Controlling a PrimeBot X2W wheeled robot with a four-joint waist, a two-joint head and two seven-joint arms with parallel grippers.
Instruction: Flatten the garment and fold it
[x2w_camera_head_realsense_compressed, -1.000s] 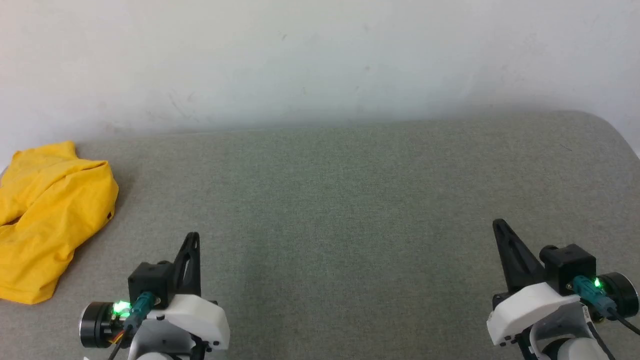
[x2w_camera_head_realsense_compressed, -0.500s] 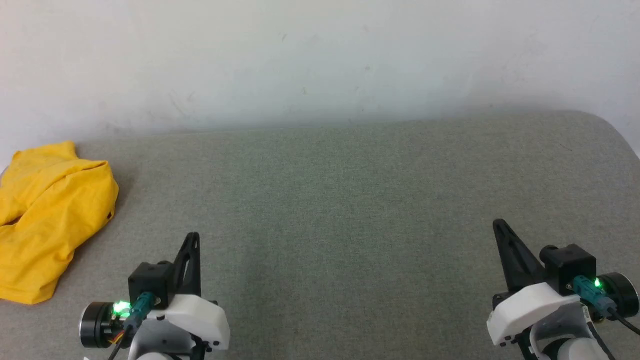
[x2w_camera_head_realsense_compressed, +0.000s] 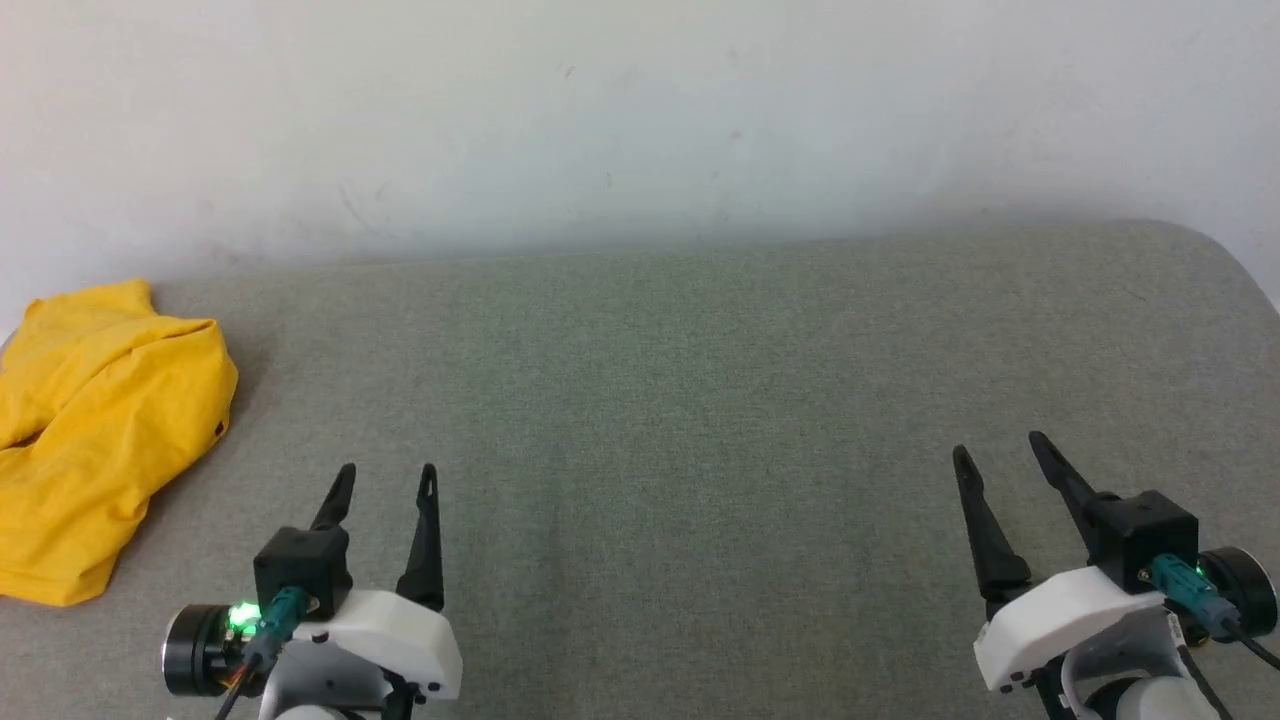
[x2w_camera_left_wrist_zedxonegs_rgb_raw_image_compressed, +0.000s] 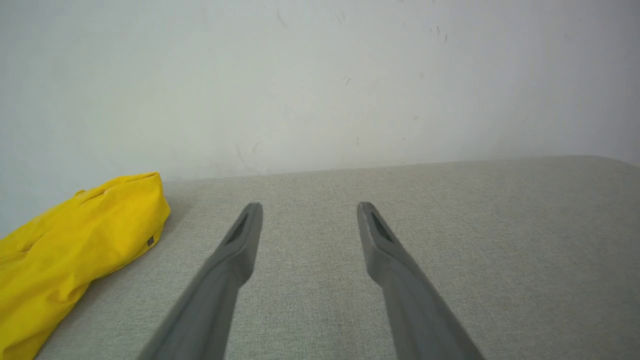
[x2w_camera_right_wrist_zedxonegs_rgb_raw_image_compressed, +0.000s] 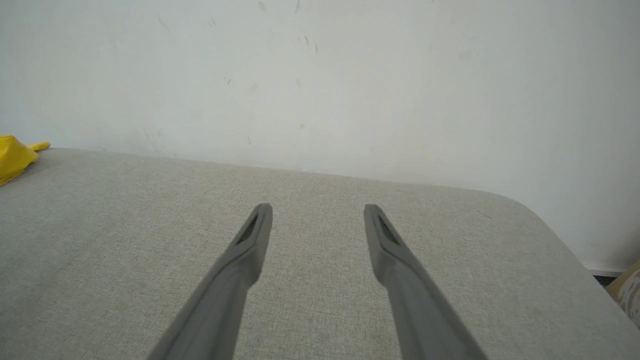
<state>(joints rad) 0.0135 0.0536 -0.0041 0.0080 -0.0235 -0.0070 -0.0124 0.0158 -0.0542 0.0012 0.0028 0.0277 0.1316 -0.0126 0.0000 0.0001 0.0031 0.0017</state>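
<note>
The garment (x2w_camera_head_realsense_compressed: 95, 420) is a bright yellow heap, crumpled at the far left of the grey cushioned surface (x2w_camera_head_realsense_compressed: 680, 380); only plain yellow cloth shows. In the left wrist view the garment (x2w_camera_left_wrist_zedxonegs_rgb_raw_image_compressed: 75, 250) lies left of my fingers, and a corner of the garment (x2w_camera_right_wrist_zedxonegs_rgb_raw_image_compressed: 15, 155) peeks in at the right wrist view's left edge. My left gripper (x2w_camera_head_realsense_compressed: 388, 470) stands open near the front, right of the heap and apart from it, nothing between its fingers (x2w_camera_left_wrist_zedxonegs_rgb_raw_image_compressed: 240, 240). Far to the right my right gripper (x2w_camera_head_realsense_compressed: 1000, 445) is open too, its fingers (x2w_camera_right_wrist_zedxonegs_rgb_raw_image_compressed: 385, 240) spread over bare fabric.
A white wall (x2w_camera_head_realsense_compressed: 640, 120) rises straight behind the surface. The surface's far right corner (x2w_camera_right_wrist_zedxonegs_rgb_raw_image_compressed: 540, 220) is rounded and drops off; a bit of floor and a pale patterned object (x2w_camera_right_wrist_zedxonegs_rgb_raw_image_compressed: 627, 290) show beyond it.
Both grippers have opened: their fingers were together half a second ago and now stand apart. The arms and the garment have stayed in place.
</note>
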